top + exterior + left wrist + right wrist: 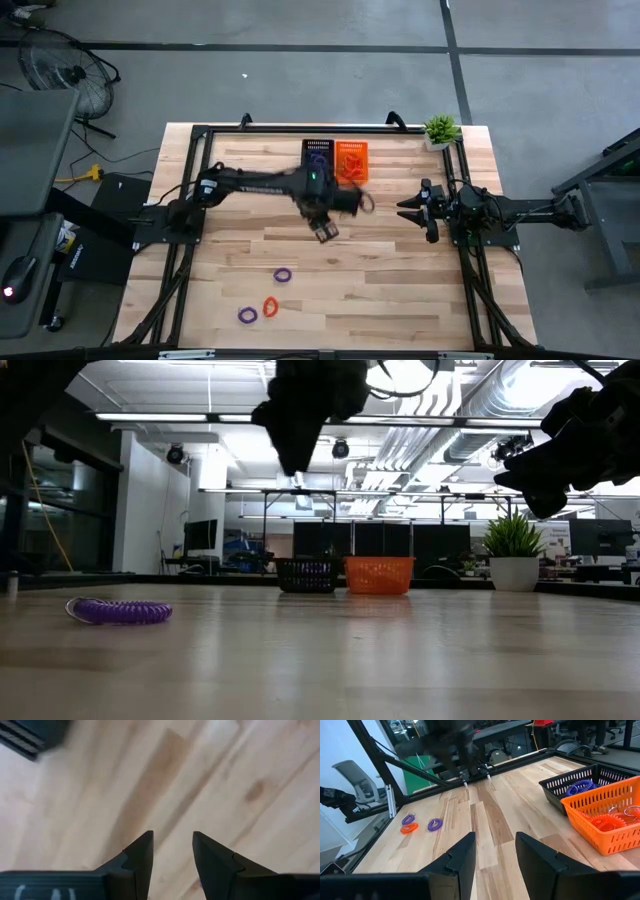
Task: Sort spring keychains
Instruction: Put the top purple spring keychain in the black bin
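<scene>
The left gripper (327,230) hangs over the middle of the wooden surface (400,290), its fingers spread and holding nothing. The right gripper (408,211) waits at the right side, also spread and empty. At the far edge stand a black basket (319,158) with purple spring keychains and an orange basket (351,159) with orange ones. Near the front edge lie three more spring keychains: two purple (283,274) (247,315) and one orange (270,306). A small plant (441,130) stands at the far right corner.
</scene>
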`<action>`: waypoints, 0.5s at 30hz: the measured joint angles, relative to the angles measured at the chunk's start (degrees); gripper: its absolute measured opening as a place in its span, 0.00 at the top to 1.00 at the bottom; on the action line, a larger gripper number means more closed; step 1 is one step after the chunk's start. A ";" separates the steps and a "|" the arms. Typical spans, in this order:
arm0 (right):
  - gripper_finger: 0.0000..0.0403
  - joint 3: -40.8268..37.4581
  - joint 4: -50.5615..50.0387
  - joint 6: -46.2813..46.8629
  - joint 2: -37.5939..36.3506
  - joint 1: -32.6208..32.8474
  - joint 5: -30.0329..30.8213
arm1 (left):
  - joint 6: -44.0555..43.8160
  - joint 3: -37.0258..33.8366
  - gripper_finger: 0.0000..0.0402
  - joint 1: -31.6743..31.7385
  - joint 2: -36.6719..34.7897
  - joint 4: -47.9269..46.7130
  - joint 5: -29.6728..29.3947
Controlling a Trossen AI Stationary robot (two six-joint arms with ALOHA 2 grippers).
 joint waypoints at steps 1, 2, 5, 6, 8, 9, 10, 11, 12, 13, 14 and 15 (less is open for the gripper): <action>0.67 0.00 0.00 0.00 0.00 0.00 -0.02 | -0.82 -0.85 0.67 -1.07 0.06 0.26 0.21; 0.67 0.00 0.00 0.00 0.00 0.00 0.00 | -1.77 -1.75 0.67 -2.11 0.05 0.32 0.21; 0.67 0.00 0.00 0.01 0.00 0.01 -0.01 | -4.44 -3.90 0.67 -4.69 0.00 0.27 0.23; 0.67 0.00 0.00 0.01 0.00 0.00 0.00 | -5.00 -4.52 0.67 -5.41 0.00 0.41 0.25; 0.67 0.00 0.00 0.00 0.00 0.00 -0.02 | -6.11 -5.92 0.67 -6.63 -0.02 1.19 0.59; 0.67 0.00 0.00 0.00 0.00 0.00 0.00 | -6.45 -6.80 0.67 -7.16 -0.02 2.15 1.12; 0.67 0.00 0.00 0.00 0.00 0.00 0.00 | -6.86 -7.78 0.67 -7.67 -0.02 3.16 1.94; 0.67 0.00 0.00 0.02 0.00 0.02 -0.02 | -7.33 -8.84 0.67 -8.12 -0.02 4.19 2.63; 0.67 0.00 0.00 0.02 0.00 0.01 -0.01 | -7.69 -10.12 0.67 -8.54 -0.36 5.45 2.98; 0.67 0.00 0.00 0.01 0.00 0.00 -0.01 | -8.00 -11.97 0.67 -9.02 -1.40 6.86 3.56; 0.67 0.00 0.00 0.01 0.00 0.02 0.00 | -8.37 -13.81 0.67 -9.38 -2.46 7.98 4.08; 0.67 0.00 0.00 0.01 0.00 0.01 0.00 | -8.84 -15.74 0.67 -9.45 -3.36 10.12 4.79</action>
